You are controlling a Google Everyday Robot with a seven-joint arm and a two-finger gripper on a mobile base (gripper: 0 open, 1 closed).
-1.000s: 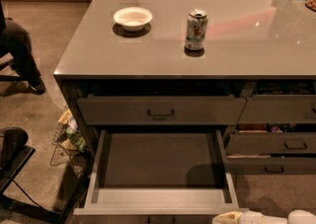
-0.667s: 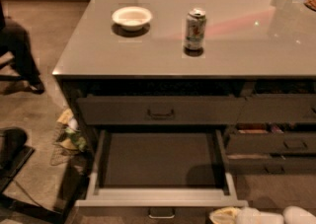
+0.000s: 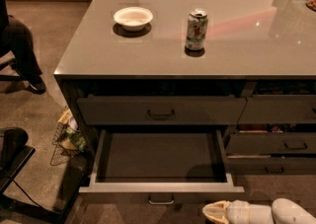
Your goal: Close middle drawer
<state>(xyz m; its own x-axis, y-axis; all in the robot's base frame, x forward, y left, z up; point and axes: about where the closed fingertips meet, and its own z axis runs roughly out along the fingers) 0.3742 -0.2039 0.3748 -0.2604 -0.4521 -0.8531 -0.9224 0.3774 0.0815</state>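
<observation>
Under the counter (image 3: 148,55), middle drawer (image 3: 160,187) juts camera-ward; end effector (image 3: 212,211) near its front.

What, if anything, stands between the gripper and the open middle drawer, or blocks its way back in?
Nothing visible. The middle drawer holds nothing that could jam it. The gripper sits low, right of its handle, with nothing between.

The wide, shallow dark grey-brown middle drawer (image 3: 163,187) stands pulled out at lower centre; the robot's cream-coloured gripper (image 3: 213,211) lies at the bottom edge, right of centre, near the drawer's front.
</observation>
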